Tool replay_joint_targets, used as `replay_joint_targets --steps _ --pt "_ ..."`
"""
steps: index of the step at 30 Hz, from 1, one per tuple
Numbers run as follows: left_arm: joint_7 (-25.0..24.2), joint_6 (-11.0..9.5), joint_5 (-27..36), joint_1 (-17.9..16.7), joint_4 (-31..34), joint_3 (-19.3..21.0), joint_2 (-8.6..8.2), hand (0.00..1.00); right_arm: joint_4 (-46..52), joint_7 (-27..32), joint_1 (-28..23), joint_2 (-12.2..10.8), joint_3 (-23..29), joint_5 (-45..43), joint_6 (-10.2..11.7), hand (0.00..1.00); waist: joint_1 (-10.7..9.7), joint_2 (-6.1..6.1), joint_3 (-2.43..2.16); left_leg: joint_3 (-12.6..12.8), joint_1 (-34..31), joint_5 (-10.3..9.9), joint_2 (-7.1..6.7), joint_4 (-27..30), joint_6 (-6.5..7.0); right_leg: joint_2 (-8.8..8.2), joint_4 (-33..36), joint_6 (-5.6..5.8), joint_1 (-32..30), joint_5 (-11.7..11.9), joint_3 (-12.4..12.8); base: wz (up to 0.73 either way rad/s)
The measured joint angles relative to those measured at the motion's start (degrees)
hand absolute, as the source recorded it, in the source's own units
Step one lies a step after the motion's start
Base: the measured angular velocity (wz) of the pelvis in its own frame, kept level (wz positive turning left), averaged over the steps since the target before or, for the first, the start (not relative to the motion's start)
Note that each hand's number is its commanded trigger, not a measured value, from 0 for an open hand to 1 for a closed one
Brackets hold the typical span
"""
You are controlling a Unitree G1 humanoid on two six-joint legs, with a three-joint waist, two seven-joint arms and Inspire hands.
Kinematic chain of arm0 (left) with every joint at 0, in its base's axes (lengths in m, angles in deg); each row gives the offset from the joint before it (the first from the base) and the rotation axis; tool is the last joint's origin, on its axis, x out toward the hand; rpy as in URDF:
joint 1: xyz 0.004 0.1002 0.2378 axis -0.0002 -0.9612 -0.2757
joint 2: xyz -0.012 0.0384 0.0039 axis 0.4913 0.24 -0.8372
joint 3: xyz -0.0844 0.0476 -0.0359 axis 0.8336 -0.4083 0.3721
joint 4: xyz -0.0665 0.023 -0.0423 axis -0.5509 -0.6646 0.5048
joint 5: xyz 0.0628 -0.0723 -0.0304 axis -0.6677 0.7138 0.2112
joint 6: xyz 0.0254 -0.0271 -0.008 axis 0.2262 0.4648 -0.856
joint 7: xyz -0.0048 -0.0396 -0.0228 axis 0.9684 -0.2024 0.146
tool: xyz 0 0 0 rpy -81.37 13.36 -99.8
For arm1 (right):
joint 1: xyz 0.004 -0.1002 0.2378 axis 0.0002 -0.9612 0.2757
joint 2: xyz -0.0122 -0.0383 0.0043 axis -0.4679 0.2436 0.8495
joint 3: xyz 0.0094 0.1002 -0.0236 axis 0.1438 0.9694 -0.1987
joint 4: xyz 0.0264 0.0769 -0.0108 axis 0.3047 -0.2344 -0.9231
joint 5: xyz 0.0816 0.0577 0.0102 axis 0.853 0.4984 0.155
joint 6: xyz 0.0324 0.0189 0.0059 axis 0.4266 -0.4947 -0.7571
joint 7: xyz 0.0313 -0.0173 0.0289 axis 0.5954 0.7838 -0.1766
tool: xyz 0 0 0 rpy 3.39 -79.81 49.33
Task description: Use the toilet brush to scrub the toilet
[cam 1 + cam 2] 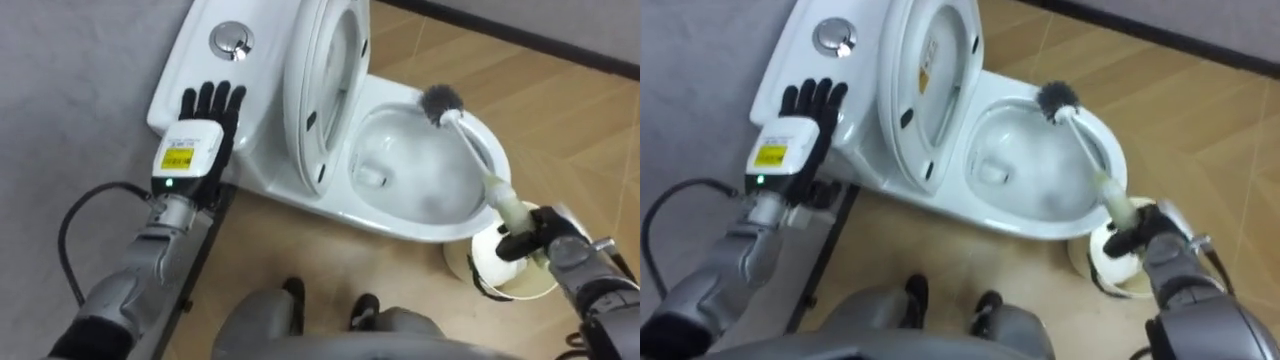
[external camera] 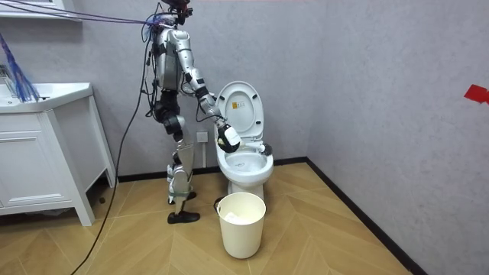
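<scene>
The robot is standing on the wooden floor beside the toilet (image 1: 425, 232), at its flank as the room view shows, and bending its head over the bowl. The toilet's lid and seat (image 1: 322, 95) are standing raised against the tank (image 1: 190, 65), which is carrying a round flush button (image 1: 232, 40) on top.

The right robot hand (image 1: 537, 240) is reaching in at the toilet's front end with its fingers curled tight around the pale handle of the toilet brush (image 1: 472, 145). The brush is slanting across the open bowl from that hand, and its dark bristle head is sitting at the bowl's far rim (whether the bristles are actually pressing on the porcelain cannot be told).

The left robot hand (image 1: 205, 125) is hovering at the tank's near corner with its fingers straight and spread, gripping nothing; whether it is touching the tank cannot be told.

A white bin (image 2: 241, 223) is standing on the floor just off the toilet's front, showing in the eye views right beneath the right robot hand. A white cabinet (image 2: 42, 164) is standing well apart from the toilet, beyond the robot
</scene>
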Motion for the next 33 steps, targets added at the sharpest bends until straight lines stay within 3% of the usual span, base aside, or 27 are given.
replay_joint_targets --steps 1,3,7,10,12,16,23,26,28,33 --pt "0.49 -0.23 -0.01 1.9 -1.0 -0.11 0.08 0.0 0.01 0.48 1.12 0.14 -0.02 -2.83 -0.14 1.0 0.02 0.0 0.42 -0.1 -1.59 0.27 0.01 0.6 0.02 -0.08 0.81 -0.2 -1.63 0.12 0.01 0.0" --pt "1.04 -0.52 0.11 4.61 -1.7 -0.25 0.54 0.0 0.73 1.32 2.44 0.54 -0.63 -6.78 -0.23 1.0 0.33 -0.02 0.8 -0.36 -4.6 0.77 0.01 1.68 -0.08 -0.19 2.1 -0.65 -4.7 0.39 -0.03 0.0" --pt "3.4 -1.61 0.22 11.22 -5.13 -2.19 0.92 0.0 2.73 1.56 3.49 1.85 -8.97 -20.82 -1.43 1.0 1.74 -0.21 1.09 -0.28 -10.18 2.46 -0.07 3.07 -0.08 -0.89 5.51 -1.31 -11.1 0.73 0.01 0.01" --pt "6.32 -2.78 1.28 14.57 -7.75 -3.02 0.91 0.0 4.17 2.79 3.48 2.13 -10.5 -24.84 -2.17 1.0 1.89 -0.01 1.25 -0.25 -13.51 3.21 -0.4 4.0 -0.3 -1.59 7.25 -1.65 -14.94 0.51 -0.07 0.0" --pt "6.88 -2.82 1.28 15.4 -7.96 -2.9 0.95 0.0 6.14 3.3 3.34 2.84 -10.56 -26.77 -3.03 1.0 2.22 0.5 1.58 -0.24 -14.96 3.21 -0.18 5.17 -0.29 -1.43 7.7 -1.68 -16.01 0.42 -0.03 -0.03" --pt "8.59 -2.85 1.22 16.63 -8.42 -3.35 1.03 0.0 9.67 4.53 1.57 3.82 -11.32 -27.96 -4.88 1.0 2.22 0.77 1.79 -0.5 -16.93 3.29 -0.31 6.25 -0.35 -1.49 8.71 -1.61 -17.84 0.26 -0.41 0.01" --pt "12.66 -2.5 1.21 14.98 -8.44 -4.02 1.12 0.0 16.92 5.63 -4.49 4.49 -11.3 -30.39 -8.77 1.0 1.27 0.83 1.59 -0.42 -17.05 3.4 -0.47 6.11 -0.15 -1.76 9.54 -1.91 -18.29 -0.59 -0.27 0.07" --pt "14.16 -1.95 1.22 13.98 -8.23 -3.87 1.1 0.0 18.74 6.42 -6.17 4.59 -11.27 -31.56 -10.0 1.0 0.95 0.79 1.13 -0.38 -17.4 3.31 -0.44 6.16 -0.32 -1.75 10.14 -2.15 -18.76 -0.86 -0.15 0.01" --pt "14.43 -1.25 1.22 13.48 -8.41 -3.89 1.02 0.0 19.07 7.54 -7.64 4.72 -11.22 -32.29 -10.35 1.0 0.43 0.91 0.46 -0.25 -17.62 3.19 -0.34 6.61 -0.44 -1.79 10.53 -2.3 -18.75 -1.25 -0.36 0.07" --pt "15.13 0.64 2.28 13.57 -9.21 -4.1 0.57 0.0 20.43 10.39 -10.04 5.81 -11.28 -33.35 -10.96 1.0 -0.68 1.58 -0.13 -0.3 -17.58 2.91 -0.4 7.42 -0.47 -2.61 11.62 -2.52 -18.63 -2.06 -1.69 0.07"
